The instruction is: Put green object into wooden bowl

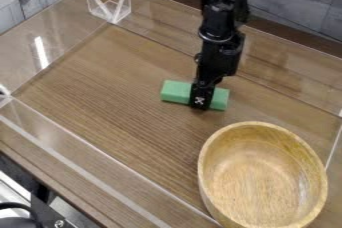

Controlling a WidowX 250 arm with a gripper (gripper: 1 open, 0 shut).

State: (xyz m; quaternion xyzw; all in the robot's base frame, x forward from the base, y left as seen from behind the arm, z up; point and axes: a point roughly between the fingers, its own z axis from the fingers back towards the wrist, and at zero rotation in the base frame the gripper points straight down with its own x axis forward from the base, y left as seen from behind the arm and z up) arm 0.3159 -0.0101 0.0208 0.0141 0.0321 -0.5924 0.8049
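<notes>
Camera: clear walls (40,52) around green object (175,91), wooden bowl (263,177).

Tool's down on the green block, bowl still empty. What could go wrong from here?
1. The tool sits closed over the right part of the small flat mint-green foam block, not its middle; the block may tilt or slip out on lifting.
2. The large round light-wood bowl has a thick raised rim; a low carry could clip it and knock the block loose.
3. The bowl lies close to the clear plastic wall at the table's front edge; a bump could shift it.
</notes>
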